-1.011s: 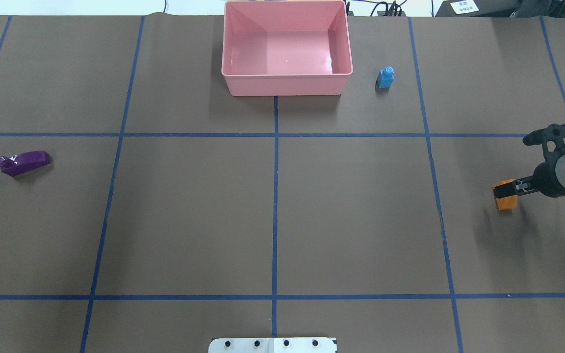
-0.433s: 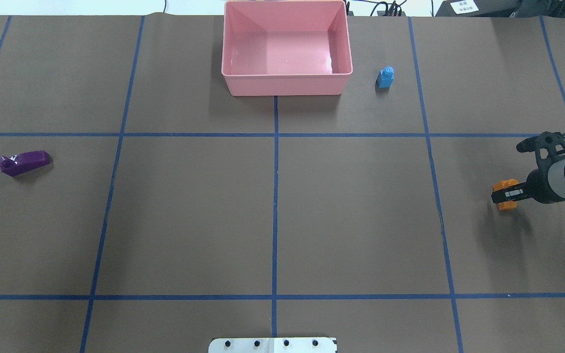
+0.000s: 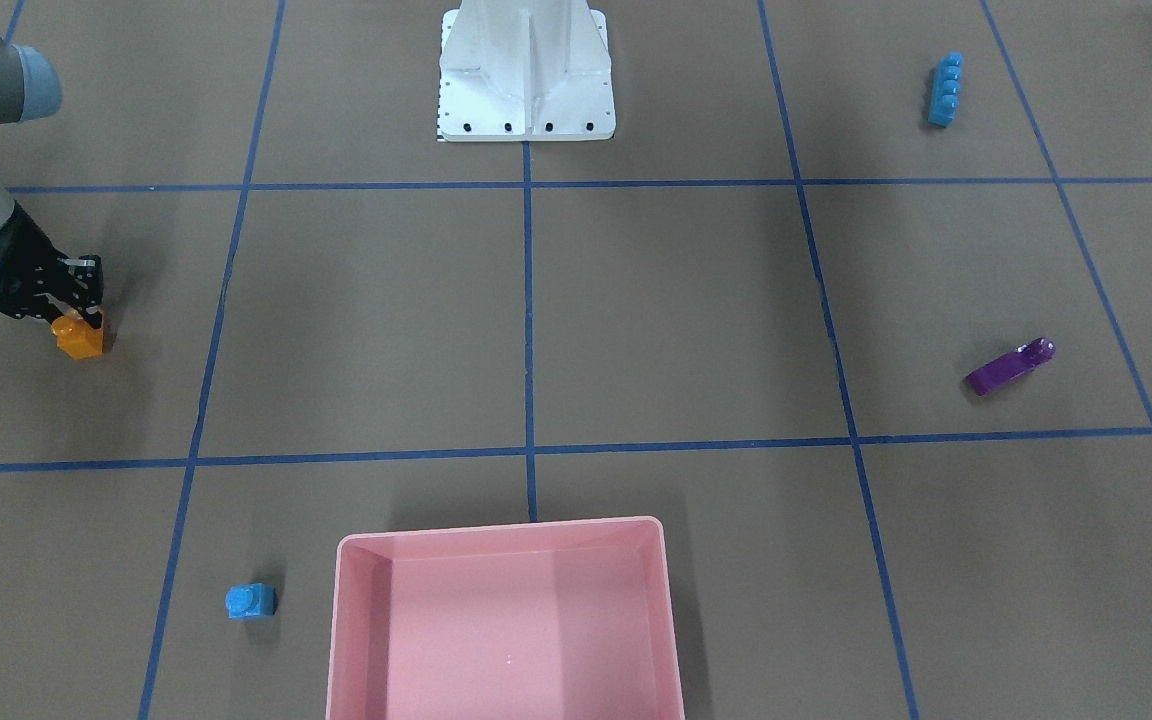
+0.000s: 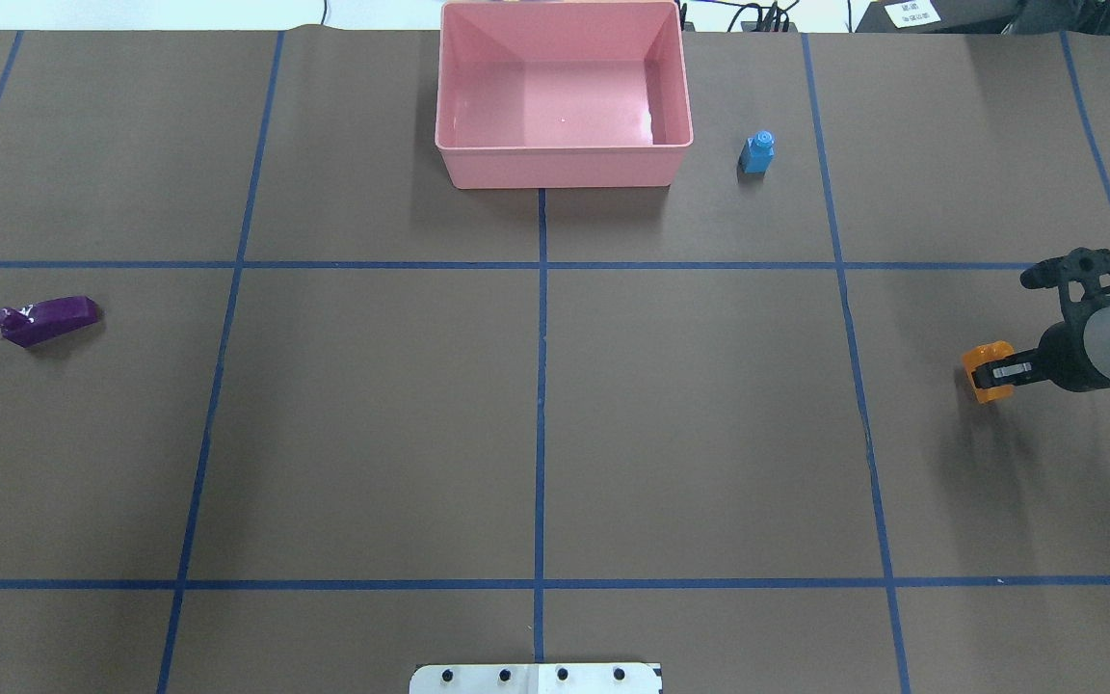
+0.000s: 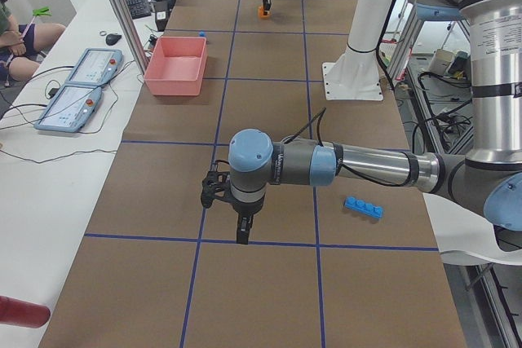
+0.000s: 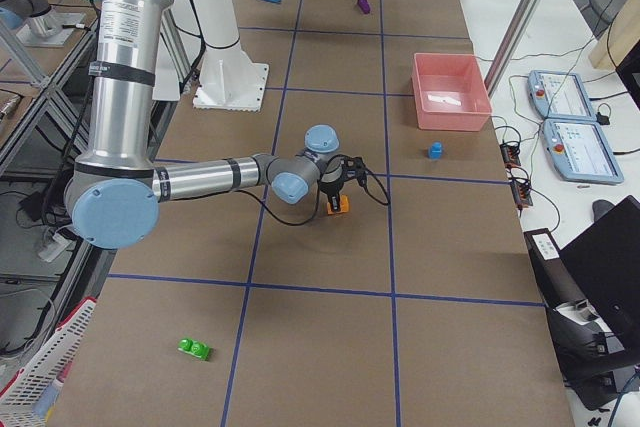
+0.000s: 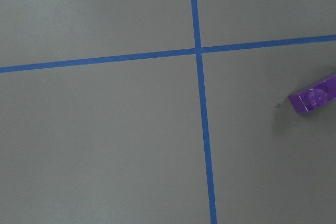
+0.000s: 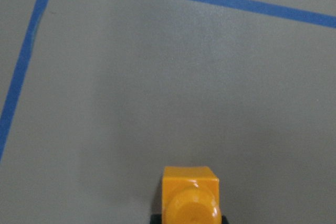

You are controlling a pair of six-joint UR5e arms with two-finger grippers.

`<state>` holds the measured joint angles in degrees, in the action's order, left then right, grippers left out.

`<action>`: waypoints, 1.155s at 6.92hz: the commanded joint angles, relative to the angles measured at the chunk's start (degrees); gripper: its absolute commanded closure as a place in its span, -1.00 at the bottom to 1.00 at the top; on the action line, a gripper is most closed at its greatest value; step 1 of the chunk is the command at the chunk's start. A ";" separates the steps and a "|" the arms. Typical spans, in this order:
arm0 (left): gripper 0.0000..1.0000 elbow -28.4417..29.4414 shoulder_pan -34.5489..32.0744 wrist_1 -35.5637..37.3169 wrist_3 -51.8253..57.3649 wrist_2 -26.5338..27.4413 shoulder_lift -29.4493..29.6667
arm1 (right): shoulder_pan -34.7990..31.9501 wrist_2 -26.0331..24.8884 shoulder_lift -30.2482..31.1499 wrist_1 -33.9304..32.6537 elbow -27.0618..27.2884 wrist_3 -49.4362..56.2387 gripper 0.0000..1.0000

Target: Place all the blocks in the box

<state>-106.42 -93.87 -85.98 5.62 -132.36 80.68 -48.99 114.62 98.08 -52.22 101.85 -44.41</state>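
Though near in the table-end view, gives no clear sight of the left gripper (image 5: 242,238) fingers: cannot tell wide or narrow. Crops the right arm at the overhead view's right edge. Outside that view, both well apart from the pink box (image 4: 565,170): long blue bar (image 3: 946,90), green block (image 6: 195,349). Far left of the box: purple bar (image 4: 46,319), lying flat. Just right of the box, not touching: small blue cube (image 4: 757,153). Far right of the box: orange block (image 4: 977,355), clamped between the closed fingers of the right gripper (image 4: 996,372), stud facing the wrist camera, perhaps just clear of the table.
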 commanded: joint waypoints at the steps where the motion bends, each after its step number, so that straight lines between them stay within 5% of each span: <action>1: -1.00 -0.19 0.00 -0.07 0.00 -0.01 0.00 | -3.64 -0.28 -5.23 -0.77 1.87 -0.15 1.00; 3: -1.00 -0.28 0.09 -0.07 0.00 -0.01 0.09 | -4.89 -0.28 -14.54 -0.86 0.46 -8.61 1.00; 4: -1.00 -0.37 0.09 -0.16 0.00 -0.01 0.09 | -5.24 -0.28 -21.37 -5.30 0.20 -12.51 1.00; 5: -1.00 -0.28 0.09 -0.85 0.00 -0.01 0.09 | -5.24 -0.36 -31.36 -17.44 -0.59 -12.72 1.00; 6: -1.00 -0.28 0.09 -0.86 0.00 -0.01 0.09 | -5.07 -0.54 -41.21 -25.30 -5.73 -12.81 1.00; 8: -1.00 -0.19 0.09 -0.95 0.00 -0.01 0.09 | -5.15 -0.63 -57.22 -25.47 -24.05 -12.72 1.00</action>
<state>-106.65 -93.78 -86.84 5.62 -132.37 80.77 -54.06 114.08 50.54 -76.51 88.15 -57.12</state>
